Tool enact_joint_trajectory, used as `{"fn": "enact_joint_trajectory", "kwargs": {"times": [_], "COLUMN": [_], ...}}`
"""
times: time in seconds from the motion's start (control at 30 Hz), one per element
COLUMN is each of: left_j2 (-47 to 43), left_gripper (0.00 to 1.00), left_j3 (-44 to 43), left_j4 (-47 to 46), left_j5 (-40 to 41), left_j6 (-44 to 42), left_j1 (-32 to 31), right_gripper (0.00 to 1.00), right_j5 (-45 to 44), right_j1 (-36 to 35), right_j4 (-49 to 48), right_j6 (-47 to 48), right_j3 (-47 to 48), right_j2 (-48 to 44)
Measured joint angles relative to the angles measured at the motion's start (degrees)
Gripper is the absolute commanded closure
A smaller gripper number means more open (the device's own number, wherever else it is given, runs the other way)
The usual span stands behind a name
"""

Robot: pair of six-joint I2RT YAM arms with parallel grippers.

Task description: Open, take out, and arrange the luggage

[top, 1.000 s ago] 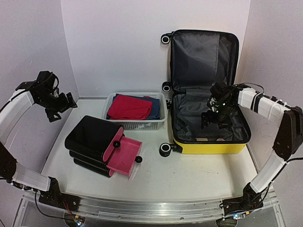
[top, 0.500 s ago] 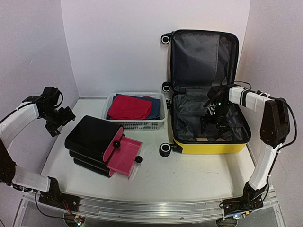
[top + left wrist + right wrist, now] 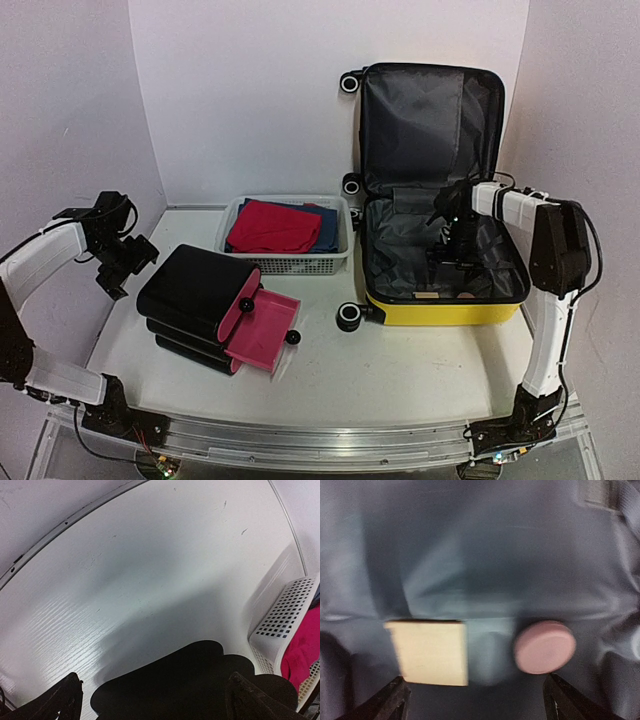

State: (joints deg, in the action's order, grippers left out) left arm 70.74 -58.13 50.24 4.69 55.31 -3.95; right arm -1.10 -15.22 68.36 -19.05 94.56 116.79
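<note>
My right gripper (image 3: 477,700) hung inside the suitcase (image 3: 440,308), open wide and empty, over a tan block (image 3: 430,652) and a pink disc (image 3: 545,646) lying apart on the grey lining. The suitcase stood lid-up at the counter's (image 3: 400,370) back right. I judged unpacking was in hand; the next move called for lowering and closing on one piece. My left gripper (image 3: 125,265), also open, hovered beside the black case (image 3: 195,290). The basket (image 3: 290,265) held red cloth (image 3: 270,228) and, I think, something blue.

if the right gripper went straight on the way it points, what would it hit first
Probably the grey lining of the luggage, in the gap between the beige square and the pink disc, with the right gripper open over both; depth is unclear.
</note>
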Motion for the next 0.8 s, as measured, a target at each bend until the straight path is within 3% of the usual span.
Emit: {"fn": "enact_joint_trajectory", "kwargs": {"times": [0.23,0.8], "left_j2": [2.1,2.4], "left_gripper": [0.01,0.0], "left_j3": [-0.7,-0.7], "left_j4": [1.7,3.8], "left_j5": [0.3,2.1], "left_j6": [0.4,1.4], "left_j1": [-0.2,-0.2], "right_gripper": [0.07,0.07], "right_j5": [-2.4,-5.9], "right_j1": [5.4,5.6], "right_j4": [2.3,2.3], "right_j6": [-0.4,0.5], "right_j3": [-0.2,-6.0], "right_j2": [0.0,1.6]}}
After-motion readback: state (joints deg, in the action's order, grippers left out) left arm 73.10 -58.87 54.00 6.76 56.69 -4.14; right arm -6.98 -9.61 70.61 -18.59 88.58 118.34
